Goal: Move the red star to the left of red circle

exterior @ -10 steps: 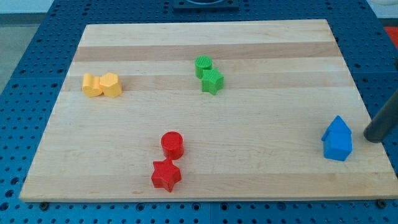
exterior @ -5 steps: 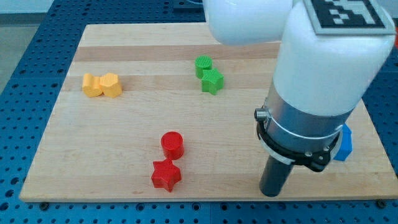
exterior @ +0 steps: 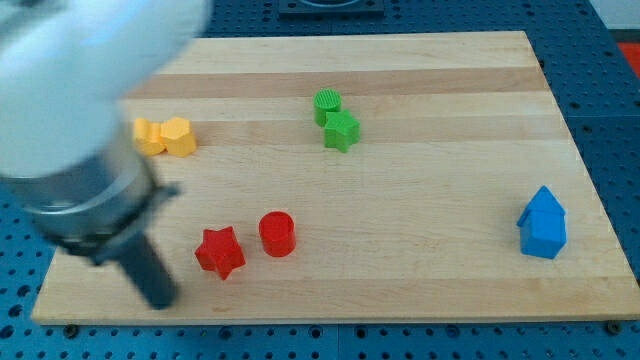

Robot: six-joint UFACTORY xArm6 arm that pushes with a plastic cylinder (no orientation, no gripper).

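Observation:
The red star (exterior: 220,251) lies near the view's bottom, just to the left of the red circle (exterior: 277,233), with a small gap between them. My tip (exterior: 160,300) is at the bottom left, left of and below the red star, and not touching it. The arm's blurred white and grey body fills the view's upper left above the rod.
Two yellow blocks (exterior: 165,136) sit together at the left, partly beside the arm. A green circle (exterior: 327,103) and a green star (exterior: 342,130) touch near the top middle. A blue triangle and a blue cube stand touching at the right. The wooden board's (exterior: 420,280) bottom edge is close below my tip.
The arm swept from the view's right to the bottom left. The red star moved from below the red circle to its left. The other blocks stayed put.

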